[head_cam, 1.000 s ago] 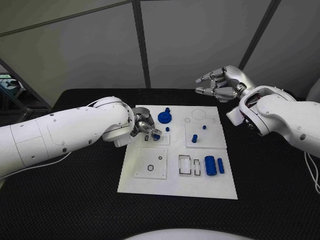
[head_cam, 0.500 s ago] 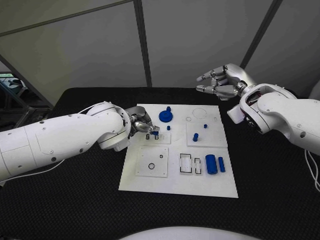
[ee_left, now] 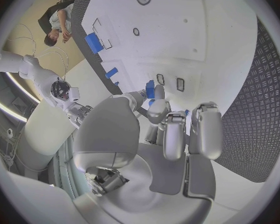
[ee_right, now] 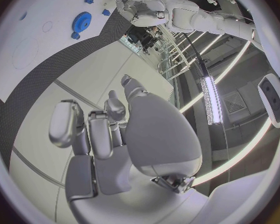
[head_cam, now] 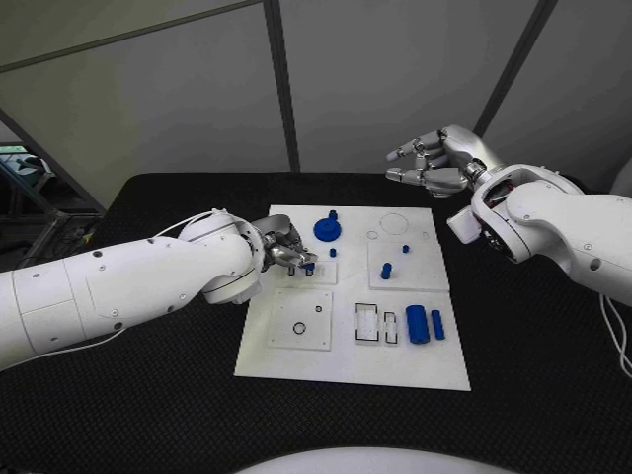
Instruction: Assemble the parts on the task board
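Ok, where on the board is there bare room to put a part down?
The white task board is bare along its near edge, below the square plate and blue cylinders. It is crowded at the far left, where the left hand works beside the blue gear.

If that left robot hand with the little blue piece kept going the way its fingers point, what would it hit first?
Probably the board itself: the left robot hand pinches a small blue part just above two small slots, fingers aimed at them. Depth is hard to judge.
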